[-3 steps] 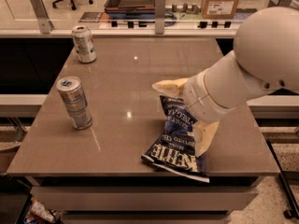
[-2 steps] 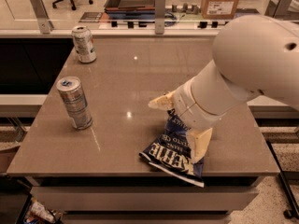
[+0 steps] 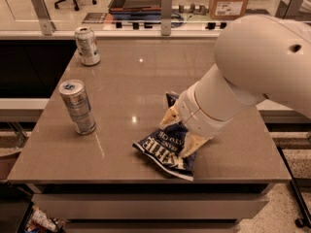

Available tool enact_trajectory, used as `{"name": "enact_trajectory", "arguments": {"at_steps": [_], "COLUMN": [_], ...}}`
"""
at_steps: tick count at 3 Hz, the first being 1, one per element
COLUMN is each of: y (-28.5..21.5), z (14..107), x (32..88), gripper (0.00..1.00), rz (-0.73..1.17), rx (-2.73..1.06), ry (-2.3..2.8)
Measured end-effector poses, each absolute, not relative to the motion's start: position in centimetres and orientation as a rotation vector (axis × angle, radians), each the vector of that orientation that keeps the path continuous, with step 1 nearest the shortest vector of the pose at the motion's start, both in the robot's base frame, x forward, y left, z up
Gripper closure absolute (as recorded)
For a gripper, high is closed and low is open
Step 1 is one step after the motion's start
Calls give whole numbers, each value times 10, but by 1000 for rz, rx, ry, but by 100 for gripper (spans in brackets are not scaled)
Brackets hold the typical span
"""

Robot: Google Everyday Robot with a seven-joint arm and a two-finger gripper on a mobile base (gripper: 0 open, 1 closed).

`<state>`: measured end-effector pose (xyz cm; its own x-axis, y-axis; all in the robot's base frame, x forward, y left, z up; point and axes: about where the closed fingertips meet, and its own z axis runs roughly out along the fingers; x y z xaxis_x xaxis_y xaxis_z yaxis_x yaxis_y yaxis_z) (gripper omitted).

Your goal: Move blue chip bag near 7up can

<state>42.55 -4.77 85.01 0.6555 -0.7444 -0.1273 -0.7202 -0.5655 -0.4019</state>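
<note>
The blue chip bag (image 3: 163, 150) lies near the front edge of the table (image 3: 136, 76), slightly right of the middle. It is crumpled dark blue foil with large white lettering, its lower end flat on the tabletop. The gripper (image 3: 181, 131) is down on the bag's upper end, its 2 cream fingers (image 3: 168, 118) closing on either side of the foil. The 7up can (image 3: 87, 45) stands upright at the far left corner, well apart. A slim silver can (image 3: 77, 107) stands near the left edge.
</note>
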Motion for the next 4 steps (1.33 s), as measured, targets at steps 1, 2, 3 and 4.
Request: {"name": "enact_trajectory", "arguments": {"at_steps": [1,2,3,4], "y": [-47,-47,-47,-46], "z": [852,853,853,856], "x": [425,424,424,439], "gripper": [87,100,100,100], "rz": [-83,-88,-88,-107], "rx": [-2454,-2455,-2455,-2464], "ry": [1147,1145,1145,1129]}}
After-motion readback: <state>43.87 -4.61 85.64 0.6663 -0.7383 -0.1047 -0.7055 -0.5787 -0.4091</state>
